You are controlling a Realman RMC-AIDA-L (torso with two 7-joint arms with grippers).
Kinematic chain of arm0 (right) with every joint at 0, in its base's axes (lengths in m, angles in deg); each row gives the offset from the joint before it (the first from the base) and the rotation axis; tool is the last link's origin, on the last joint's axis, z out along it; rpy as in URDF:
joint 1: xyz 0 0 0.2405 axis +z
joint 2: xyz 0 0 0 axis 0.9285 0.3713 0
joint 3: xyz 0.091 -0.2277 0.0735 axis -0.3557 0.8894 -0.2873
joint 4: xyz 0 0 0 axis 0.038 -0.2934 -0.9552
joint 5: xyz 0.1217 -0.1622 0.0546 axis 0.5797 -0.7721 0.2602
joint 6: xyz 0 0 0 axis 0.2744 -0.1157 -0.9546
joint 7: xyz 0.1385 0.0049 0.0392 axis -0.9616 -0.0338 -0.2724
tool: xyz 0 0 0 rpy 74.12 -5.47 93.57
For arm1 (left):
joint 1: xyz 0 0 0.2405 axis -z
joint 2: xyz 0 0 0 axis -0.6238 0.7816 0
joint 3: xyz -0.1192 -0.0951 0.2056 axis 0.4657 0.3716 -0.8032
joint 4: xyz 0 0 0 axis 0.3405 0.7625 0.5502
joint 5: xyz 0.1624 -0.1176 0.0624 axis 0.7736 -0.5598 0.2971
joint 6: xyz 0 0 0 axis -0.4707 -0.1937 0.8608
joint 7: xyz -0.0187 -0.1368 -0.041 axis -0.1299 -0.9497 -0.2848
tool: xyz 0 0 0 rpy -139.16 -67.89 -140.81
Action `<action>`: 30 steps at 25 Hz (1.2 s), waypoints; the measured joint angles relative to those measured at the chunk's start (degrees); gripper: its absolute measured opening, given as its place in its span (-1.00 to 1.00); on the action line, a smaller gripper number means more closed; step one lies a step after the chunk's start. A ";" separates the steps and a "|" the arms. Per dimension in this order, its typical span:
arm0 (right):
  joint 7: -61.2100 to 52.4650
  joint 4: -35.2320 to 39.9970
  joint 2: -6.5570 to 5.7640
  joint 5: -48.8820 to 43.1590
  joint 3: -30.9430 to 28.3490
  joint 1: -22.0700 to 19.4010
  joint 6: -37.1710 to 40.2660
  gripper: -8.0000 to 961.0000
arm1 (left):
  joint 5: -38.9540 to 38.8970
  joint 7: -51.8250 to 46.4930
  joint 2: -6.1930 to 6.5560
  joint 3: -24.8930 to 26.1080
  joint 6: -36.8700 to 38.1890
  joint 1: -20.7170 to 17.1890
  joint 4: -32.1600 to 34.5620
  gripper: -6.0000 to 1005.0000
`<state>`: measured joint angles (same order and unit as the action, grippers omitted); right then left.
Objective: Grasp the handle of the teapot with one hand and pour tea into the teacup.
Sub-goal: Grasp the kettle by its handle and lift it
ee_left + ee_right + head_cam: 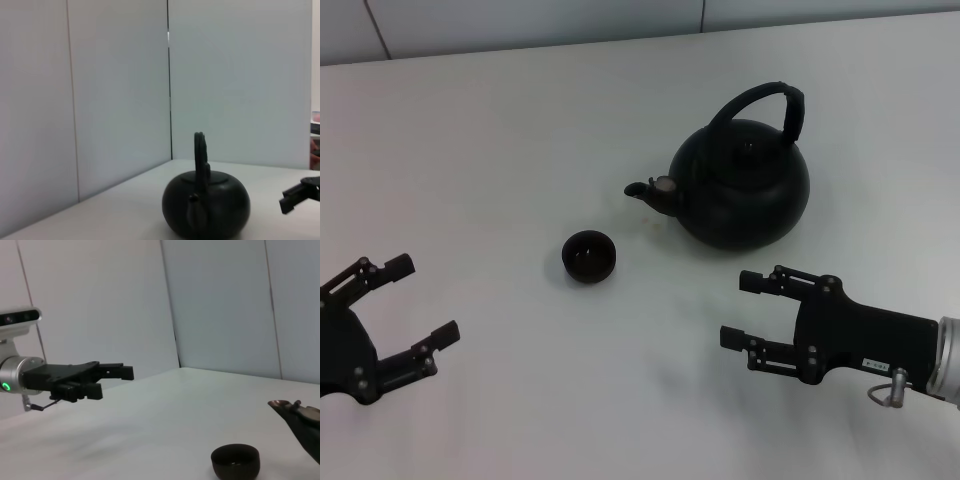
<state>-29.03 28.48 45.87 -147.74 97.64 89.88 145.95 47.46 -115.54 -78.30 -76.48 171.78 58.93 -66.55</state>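
Note:
The matte-black teapot (pixel 745 188) stands on the white table, right of centre, its spout (pixel 653 190) with a pale ring pointing left. Its arched black handle (pixel 763 104) stands upright over the lid. The tiny dark teacup (pixel 589 256) sits just left of and nearer than the spout. My right gripper (pixel 744 309) is open, low at the near right, a short way in front of the teapot. My left gripper (pixel 420 300) is open at the near left, away from both. The teapot (pixel 206 204) also shows in the left wrist view, the teacup (pixel 235 460) in the right wrist view.
The white table (pixel 500 150) runs back to pale wall panels (pixel 520 20). The left wrist view shows the right gripper's fingertips (pixel 298 194) beside the teapot. The right wrist view shows the left gripper (pixel 107 380) across the table.

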 joint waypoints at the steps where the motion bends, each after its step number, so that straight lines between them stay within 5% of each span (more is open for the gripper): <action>1: 0.00 -0.04 0.01 0.29 0.00 -0.25 0.00 0.54 | 0.21 0.14 0.00 -0.79 -0.17 -0.27 0.66 0.72; 7: -0.02 -0.07 0.01 0.91 0.00 -0.86 0.03 0.54 | 0.31 0.55 -0.48 -8.05 -4.22 -1.86 4.47 0.72; 21: 3.05 -2.54 0.23 3.01 0.00 -2.17 0.16 0.54 | -0.05 0.51 -0.55 -8.40 -4.45 -1.75 4.62 0.72; 30: 28.91 -22.29 0.40 33.08 0.00 -8.90 -0.47 0.54 | -0.22 0.35 -0.71 -8.07 -4.17 -1.92 4.62 0.72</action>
<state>-0.13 6.18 46.26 -114.65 97.64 80.98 145.48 47.24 -115.19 -79.00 -84.55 167.61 57.01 -61.93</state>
